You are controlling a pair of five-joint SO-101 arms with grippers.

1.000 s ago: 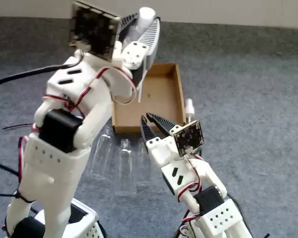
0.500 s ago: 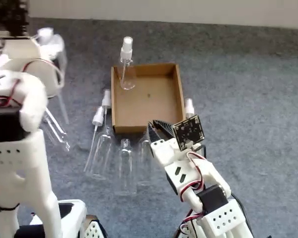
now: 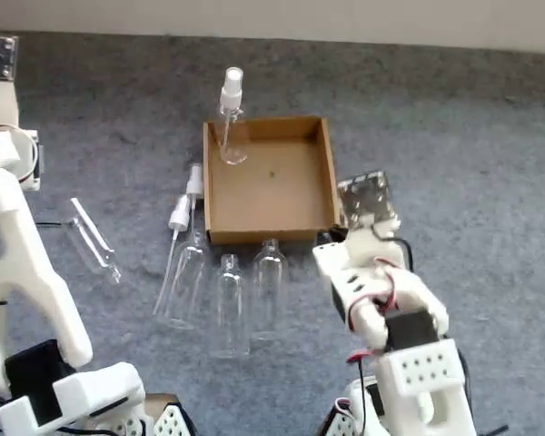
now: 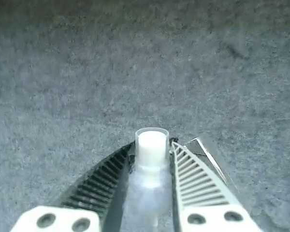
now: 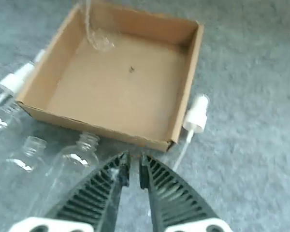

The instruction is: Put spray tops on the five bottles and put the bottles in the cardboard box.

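The left gripper is clenched on a loose white spray top, over bare carpet well to the left of the cardboard box. The top looks meant to be put on one of the uncapped bottles.

The right gripper hovers just in front of the box's front right corner. Its jaws are drawn all but together on nothing, with a thin slit between them. It sits between the nearest of 3 uncapped bottles, which lie side by side with their necks against the box's front wall, and a lone spray top lying beside the box's right wall. That spot seems chosen to put both parts of the next assembly within reach.

1 finished bottle stands upright in the box's back left corner, and 2 loose spray tops lie on the carpet just left of the box.

By this count 1 bottle is boxed, none is in hand and 4 await tops, one of them lying at the far left. The standing bottle and the right arm, which crowds the front right corner, are judged the likeliest obstacles to the left arm's delivery.
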